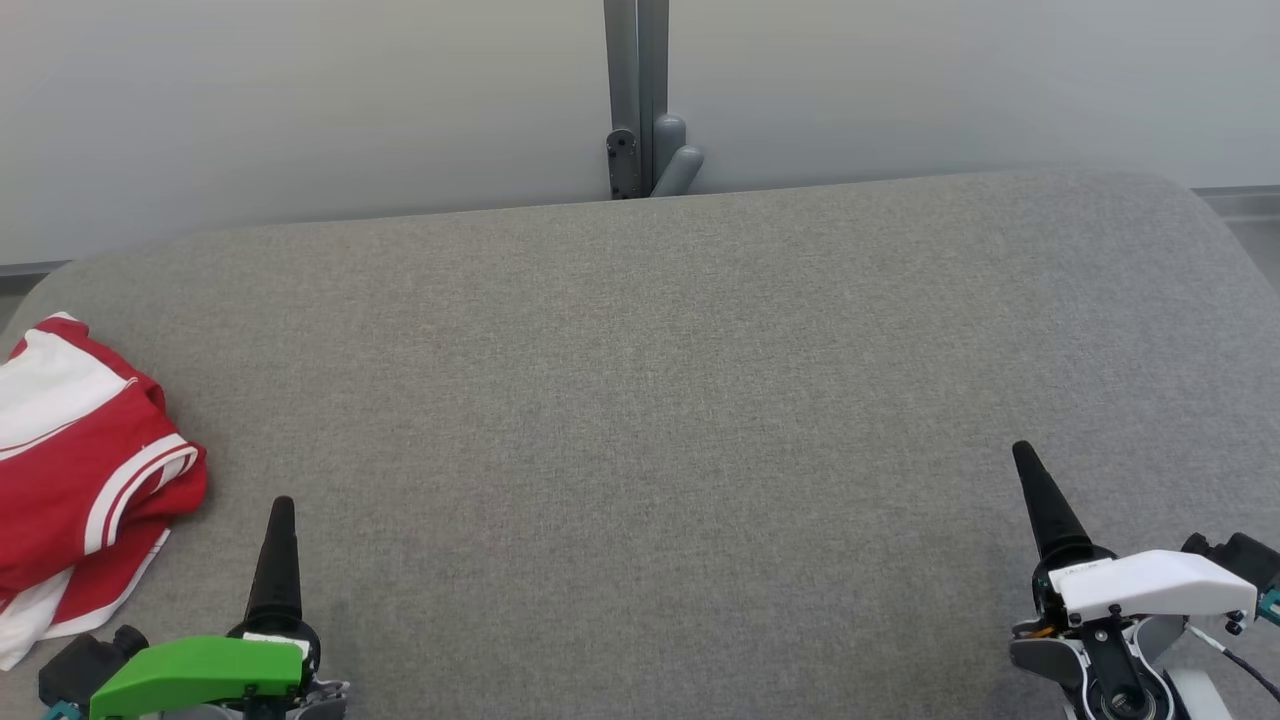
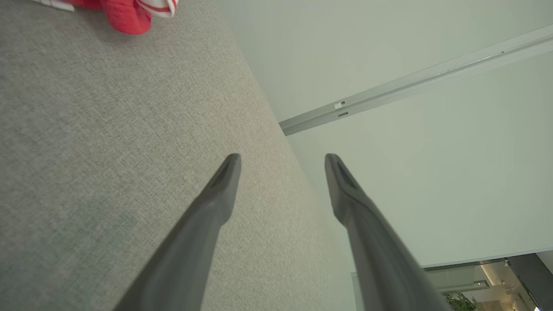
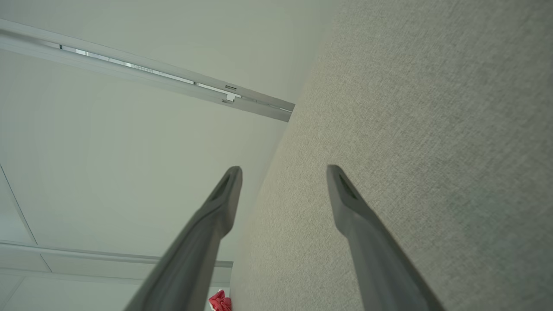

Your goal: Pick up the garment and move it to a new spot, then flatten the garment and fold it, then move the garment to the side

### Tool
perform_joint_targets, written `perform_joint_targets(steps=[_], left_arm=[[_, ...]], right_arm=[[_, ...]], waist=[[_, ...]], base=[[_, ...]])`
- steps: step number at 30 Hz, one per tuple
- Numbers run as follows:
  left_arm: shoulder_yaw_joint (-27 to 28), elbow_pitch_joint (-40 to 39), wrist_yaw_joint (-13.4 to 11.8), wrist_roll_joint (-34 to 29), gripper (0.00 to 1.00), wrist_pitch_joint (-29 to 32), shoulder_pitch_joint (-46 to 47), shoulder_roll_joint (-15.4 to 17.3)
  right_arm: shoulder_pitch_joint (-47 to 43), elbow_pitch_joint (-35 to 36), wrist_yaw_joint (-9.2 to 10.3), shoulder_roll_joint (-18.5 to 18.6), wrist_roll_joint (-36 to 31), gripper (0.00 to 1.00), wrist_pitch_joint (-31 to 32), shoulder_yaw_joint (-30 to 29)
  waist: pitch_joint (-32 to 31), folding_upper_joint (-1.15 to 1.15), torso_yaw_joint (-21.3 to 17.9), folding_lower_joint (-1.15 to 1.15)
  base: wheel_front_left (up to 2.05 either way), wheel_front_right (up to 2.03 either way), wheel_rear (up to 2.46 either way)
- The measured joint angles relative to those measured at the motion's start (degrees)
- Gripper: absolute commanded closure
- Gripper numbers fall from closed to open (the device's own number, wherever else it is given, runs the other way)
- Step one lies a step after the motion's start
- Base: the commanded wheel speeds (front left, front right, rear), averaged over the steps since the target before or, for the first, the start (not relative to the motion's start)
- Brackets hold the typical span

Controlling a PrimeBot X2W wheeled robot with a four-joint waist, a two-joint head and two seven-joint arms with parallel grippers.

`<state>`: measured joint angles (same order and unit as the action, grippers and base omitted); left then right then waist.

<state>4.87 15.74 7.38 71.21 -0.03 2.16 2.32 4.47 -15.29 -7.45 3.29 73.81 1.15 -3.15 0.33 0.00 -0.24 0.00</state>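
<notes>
Item: garment [image 1: 80, 470], red with white stripes, bunched at the left edge of the grey cloth-covered table [image 1: 640, 380], toward its near-left corner. You should find it light, soft and limp, prone to sag and drag. Take hold of it at a doubled hem or thick fold. Left gripper [image 2: 281, 157], just beside it, and right gripper [image 3: 284, 168]: both spread wide, empty.

We see soft, even, fairly bright light over the grey padded surface [image 1: 640, 400]; shadows are faint, a dim patch just beside the left gripper [image 2: 281, 157] in its wrist view. The head view is sharp. In both wrist views the dark fingers [image 3: 190, 259] blur toward the bottom edge, and the red garment [image 2: 129, 15] looks soft at the frame's edge
</notes>
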Motion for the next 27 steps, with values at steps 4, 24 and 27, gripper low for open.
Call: perform_joint_targets(steps=[4,24,27], left_arm=[[0.1,-0.1,0.0,-4.6,0.0,-0.8,0.0,0.0],[-1.4,-0.1,-1.3,-22.5,0.0,-4.9,0.0,0.0],[-1.6,-0.1,-1.3,-24.7,0.0,-5.4,0.0,0.0]], right_arm=[[0.0,0.4,0.0,0.4,-4.6,0.0,-1.0,0.5],[0.0,-0.5,0.0,0.5,-23.7,0.0,-5.3,2.0],[0.1,-0.7,0.0,0.6,-25.8,0.0,-5.9,2.5]], waist=[[0.0,0.0,-0.1,0.0],[0.1,0.0,-0.2,0.0],[0.0,0.0,-0.2,0.0]], base=[[0.0,0.0,0.0],[0.0,0.0,0.0],[0.0,0.0,0.0]])
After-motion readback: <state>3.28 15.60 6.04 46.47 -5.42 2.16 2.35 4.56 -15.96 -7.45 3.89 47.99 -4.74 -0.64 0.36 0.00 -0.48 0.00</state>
